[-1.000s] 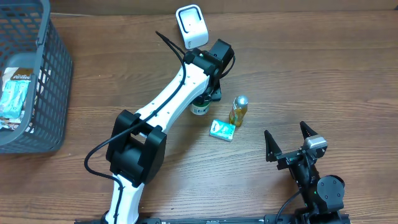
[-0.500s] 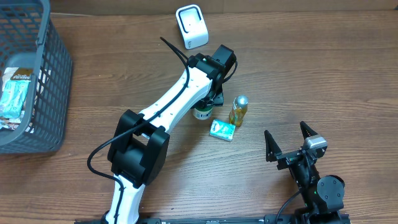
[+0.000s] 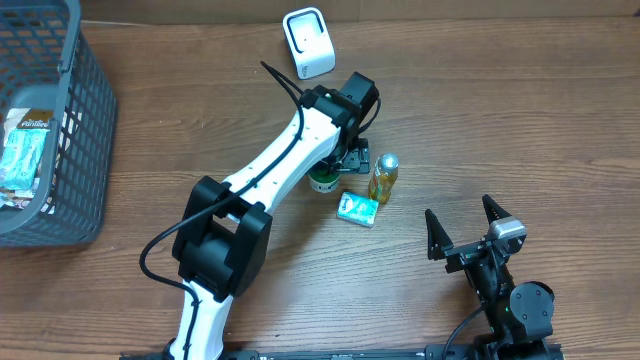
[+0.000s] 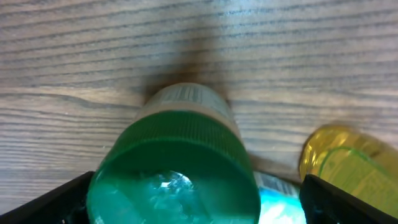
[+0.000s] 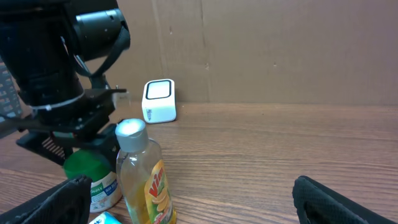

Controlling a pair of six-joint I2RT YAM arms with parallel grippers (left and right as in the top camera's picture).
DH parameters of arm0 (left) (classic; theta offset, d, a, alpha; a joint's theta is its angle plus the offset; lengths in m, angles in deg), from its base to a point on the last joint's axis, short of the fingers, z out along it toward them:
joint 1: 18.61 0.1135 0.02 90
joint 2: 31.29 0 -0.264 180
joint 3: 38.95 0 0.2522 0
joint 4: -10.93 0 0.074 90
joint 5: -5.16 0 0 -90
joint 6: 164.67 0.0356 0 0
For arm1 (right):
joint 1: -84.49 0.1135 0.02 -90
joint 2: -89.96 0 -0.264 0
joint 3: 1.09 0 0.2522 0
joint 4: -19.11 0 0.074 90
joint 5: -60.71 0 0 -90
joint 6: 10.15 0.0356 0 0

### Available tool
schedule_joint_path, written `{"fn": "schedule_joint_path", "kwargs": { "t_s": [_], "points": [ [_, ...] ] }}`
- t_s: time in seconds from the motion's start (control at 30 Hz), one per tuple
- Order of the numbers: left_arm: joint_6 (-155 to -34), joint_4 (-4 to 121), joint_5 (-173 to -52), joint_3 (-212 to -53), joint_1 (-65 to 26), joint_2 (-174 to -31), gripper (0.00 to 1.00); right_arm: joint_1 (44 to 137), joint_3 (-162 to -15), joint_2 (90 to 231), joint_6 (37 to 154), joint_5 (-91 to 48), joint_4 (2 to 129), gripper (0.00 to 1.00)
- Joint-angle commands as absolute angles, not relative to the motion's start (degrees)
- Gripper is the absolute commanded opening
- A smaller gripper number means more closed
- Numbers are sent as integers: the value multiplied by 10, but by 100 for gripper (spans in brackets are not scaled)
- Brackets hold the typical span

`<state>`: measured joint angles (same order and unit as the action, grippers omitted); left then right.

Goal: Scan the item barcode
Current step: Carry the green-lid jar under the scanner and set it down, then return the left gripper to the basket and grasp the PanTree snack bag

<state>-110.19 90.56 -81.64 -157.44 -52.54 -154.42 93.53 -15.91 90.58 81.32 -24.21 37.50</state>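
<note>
A green-lidded jar stands upright on the table under my left gripper. In the left wrist view its green lid sits between the spread fingers, with a gap on the right side, so the left gripper is open around the jar. The white scanner stands at the back of the table, facing forward in the right wrist view. My right gripper rests open near the front right, with nothing in it.
A yellow bottle stands just right of the jar, and a teal packet lies in front of them. A grey basket with several packets is at the far left.
The left gripper's jaws have spread apart and let go of the green-lidded jar, which now stands on the table. The right arm has not moved.
</note>
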Motion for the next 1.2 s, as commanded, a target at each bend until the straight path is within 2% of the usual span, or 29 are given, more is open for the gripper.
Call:
{"fn": "schedule_joint_path", "kwargs": {
  "t_s": [0.0, 0.13, 0.3, 0.5, 0.67, 0.87, 1.17],
  "points": [
    [-1051, 926, -826, -1659, -492, -1517, 99, 934, -153, 901, 811, -247, 373, 100],
    [-1001, 977, -803, -1781, -447, -1501, 100, 934, -153, 901, 811, -247, 373, 100],
    [-888, 1051, -787, -1993, -344, -1475, 100, 934, -153, 901, 811, -247, 373, 100],
    [-762, 1054, -768, -2121, -209, -1446, 99, 934, -153, 901, 811, -247, 373, 100],
    [-714, 1059, -768, -2136, -81, -1444, 99, 934, -153, 901, 811, -247, 373, 100],
    [-714, 1058, -788, -2082, 50, -1449, 100, 934, -153, 901, 811, -247, 373, 100],
    [-685, 1013, -787, -1931, 157, -1472, 99, 934, -153, 901, 811, -247, 373, 100]
  ]
}}
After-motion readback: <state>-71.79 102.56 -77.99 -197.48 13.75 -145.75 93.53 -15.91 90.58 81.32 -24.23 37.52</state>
